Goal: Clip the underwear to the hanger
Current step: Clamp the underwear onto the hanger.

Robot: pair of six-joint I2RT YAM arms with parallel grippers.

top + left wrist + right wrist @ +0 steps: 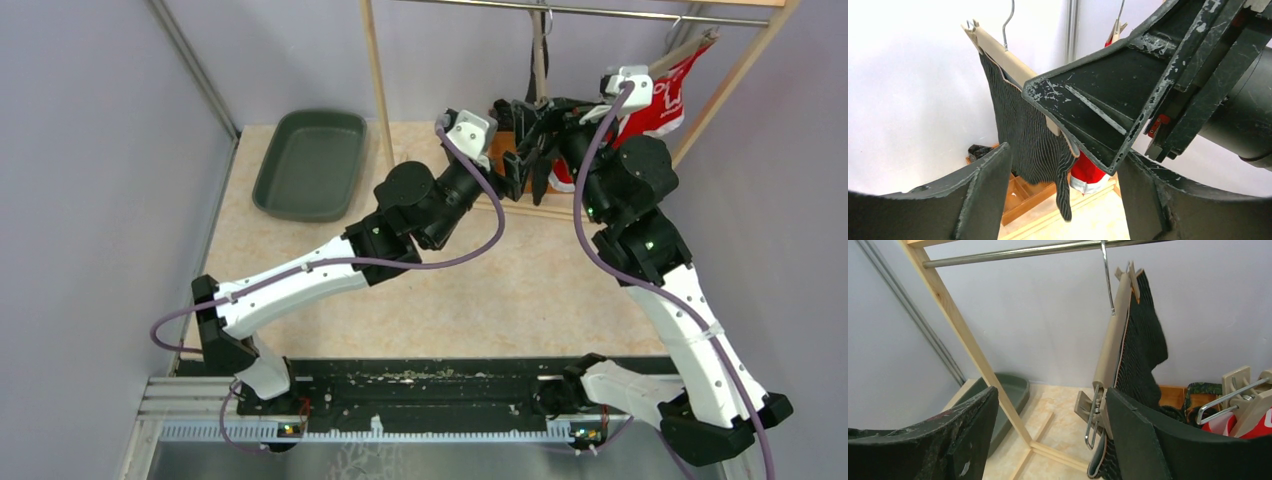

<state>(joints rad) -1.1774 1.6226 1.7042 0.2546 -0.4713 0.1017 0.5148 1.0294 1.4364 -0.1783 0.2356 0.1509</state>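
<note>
Spread right end effector (pixel 1050 400) beside hanger (pixel 1110 335) lower edge; underwear (pixel 1145 350) clipped.

White lettering shows on the red garment (pixel 668 105) hanging from the rail (pixel 600 12), too small to read.

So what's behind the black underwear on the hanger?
A red garment and a wooden box show below the underwear; whatever sits directly behind the cloth is hidden.
</note>
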